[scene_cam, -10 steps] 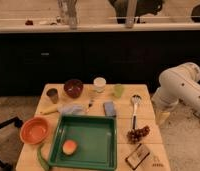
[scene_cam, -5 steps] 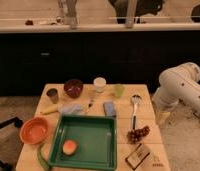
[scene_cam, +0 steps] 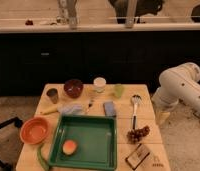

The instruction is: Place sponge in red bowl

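the white arm [scene_cam: 180, 87] is seen at the right, beyond the table's [scene_cam: 125, 111] right edge, and is partly cut off by the frame. the front middle of the table is taken up by the green tray [scene_cam: 86, 118]; bare wood is left along the right side. the red bowl [scene_cam: 26, 134] is set at the front left, just beside the tray. the sponge [scene_cam: 109, 108] is laid flat just behind the tray's far right corner, its long axis running front to back, well apart from the bowl. the gripper [scene_cam: 163, 118] is hung low beside the table's right edge, spread wide, with nothing held; its tips are hard to make out.
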